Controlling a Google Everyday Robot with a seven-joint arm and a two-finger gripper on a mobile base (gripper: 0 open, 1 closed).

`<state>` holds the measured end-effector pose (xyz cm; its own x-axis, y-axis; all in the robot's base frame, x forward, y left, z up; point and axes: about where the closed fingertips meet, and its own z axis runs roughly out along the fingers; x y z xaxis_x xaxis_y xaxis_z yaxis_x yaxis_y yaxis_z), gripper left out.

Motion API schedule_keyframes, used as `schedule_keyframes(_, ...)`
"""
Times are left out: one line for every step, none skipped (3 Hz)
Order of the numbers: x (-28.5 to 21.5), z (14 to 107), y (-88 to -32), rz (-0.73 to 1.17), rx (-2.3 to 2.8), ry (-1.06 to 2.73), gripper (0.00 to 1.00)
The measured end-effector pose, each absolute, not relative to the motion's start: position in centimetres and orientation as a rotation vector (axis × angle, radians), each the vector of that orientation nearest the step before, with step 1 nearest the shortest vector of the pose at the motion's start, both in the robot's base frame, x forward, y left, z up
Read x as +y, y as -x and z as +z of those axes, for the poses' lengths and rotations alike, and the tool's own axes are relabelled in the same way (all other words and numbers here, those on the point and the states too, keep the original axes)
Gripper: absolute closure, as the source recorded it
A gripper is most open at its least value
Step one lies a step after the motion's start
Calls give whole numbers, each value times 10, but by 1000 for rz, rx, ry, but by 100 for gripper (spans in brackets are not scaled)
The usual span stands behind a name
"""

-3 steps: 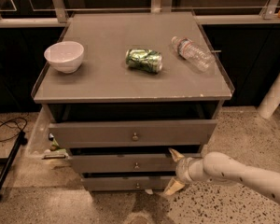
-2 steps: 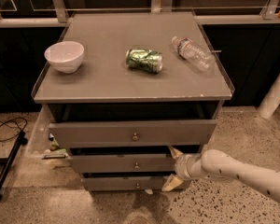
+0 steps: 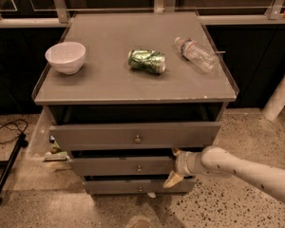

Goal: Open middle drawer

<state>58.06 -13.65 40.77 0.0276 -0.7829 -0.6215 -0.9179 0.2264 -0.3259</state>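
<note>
The gripper [image 3: 174, 166] is at the right end of the middle drawer [image 3: 118, 166]. Its fingers [image 3: 171, 179] are spread, one tip above the front panel's top edge and the other hanging below its bottom edge, so the panel's end sits between them. I cannot tell whether they press on it. The drawer's knob [image 3: 139, 168] is left of the fingers, untouched. The top drawer [image 3: 99, 136], just above the fingers, juts out over the middle one and hides its box, and its own inside is too dark to read. The bottom drawer [image 3: 114, 186] lies just below the lower finger. Up on the cabinet top [image 3: 109, 87], well above the fingers, a white bowl [image 3: 65, 57] stands far left showing a plain white inside, a crushed green can [image 3: 147, 61] lies in the middle, and a clear bottle [image 3: 195, 53] lies on its side to the right. Against a second ago, the gripper has edged slightly left, closer onto the panel, while the middle drawer sits where it did.
</note>
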Motion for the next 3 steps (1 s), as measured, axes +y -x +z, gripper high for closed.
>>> schedule_keyframes(-140,396,-590,239,1790,1576,0)
schedule_keyframes(-153,385,-585,239,1825,1565,0)
schedule_keyframes(-153,385,-585,239,1825,1565,7)
